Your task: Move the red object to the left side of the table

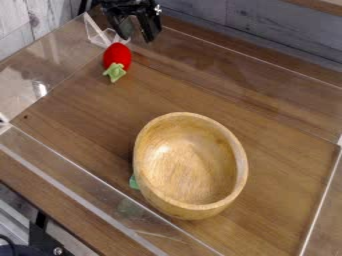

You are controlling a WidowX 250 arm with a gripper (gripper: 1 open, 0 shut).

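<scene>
The red object (118, 56), a small strawberry-like toy with a green cap pointing toward the camera, lies on the brown wooden table (254, 95) near its far left corner. My gripper (135, 27) hangs just behind and slightly right of it, at the back edge, pointing steeply down. Its dark fingers stand open with nothing between them, and they are apart from the toy.
A round light wooden bowl (191, 165) sits in the near middle of the table. A small green scrap (135, 183) lies against its left side. Clear acrylic walls (54, 50) border the table on all sides.
</scene>
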